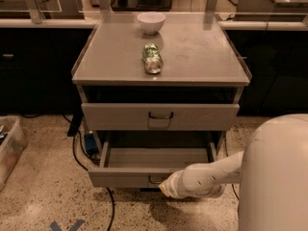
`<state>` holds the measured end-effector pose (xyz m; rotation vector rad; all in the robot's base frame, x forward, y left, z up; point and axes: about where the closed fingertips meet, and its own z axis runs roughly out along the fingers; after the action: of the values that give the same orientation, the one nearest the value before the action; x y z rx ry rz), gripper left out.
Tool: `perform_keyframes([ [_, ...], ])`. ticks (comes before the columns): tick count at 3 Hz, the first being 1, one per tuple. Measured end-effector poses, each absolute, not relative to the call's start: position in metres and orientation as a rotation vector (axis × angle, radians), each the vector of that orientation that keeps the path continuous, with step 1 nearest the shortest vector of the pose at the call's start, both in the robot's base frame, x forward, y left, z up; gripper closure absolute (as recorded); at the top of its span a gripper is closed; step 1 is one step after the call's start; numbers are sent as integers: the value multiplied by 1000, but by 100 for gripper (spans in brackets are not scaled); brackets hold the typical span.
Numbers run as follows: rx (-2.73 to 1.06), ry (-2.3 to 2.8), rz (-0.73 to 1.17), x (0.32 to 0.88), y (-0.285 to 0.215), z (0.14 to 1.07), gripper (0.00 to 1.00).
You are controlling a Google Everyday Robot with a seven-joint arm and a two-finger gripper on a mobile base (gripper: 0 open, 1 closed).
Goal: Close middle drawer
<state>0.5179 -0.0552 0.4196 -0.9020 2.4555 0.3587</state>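
Observation:
The middle drawer (pixel 120 177) is a grey metal tray with a low front panel. It stands pulled out from the grey cabinet (pixel 202 57), and its flat bottom (pixel 154 157) shows empty. Its small dark loop handle (pixel 154 179) sits at the centre of the front panel. My white arm reaches in from the right, low over the floor. My gripper (pixel 164 188) is at the drawer's front panel, right at the handle and partly covering it. The arm's white casing hides how the gripper meets the handle.
Above it is a taller-fronted grey drawer (pixel 110 117) with a black handle (pixel 160 115). A white bowl (pixel 151 22) and a green can (pixel 153 59) lying on its side rest on the cabinet top. A plastic bin (pixel 7 148) stands at the left. Black cables (pixel 77 150) run on the floor. My white body (pixel 279 177) fills the lower right.

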Motion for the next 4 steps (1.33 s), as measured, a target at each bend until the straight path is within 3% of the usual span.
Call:
perform_keyframes([
  [4,-872,2436,299,561,-49,418,100],
])
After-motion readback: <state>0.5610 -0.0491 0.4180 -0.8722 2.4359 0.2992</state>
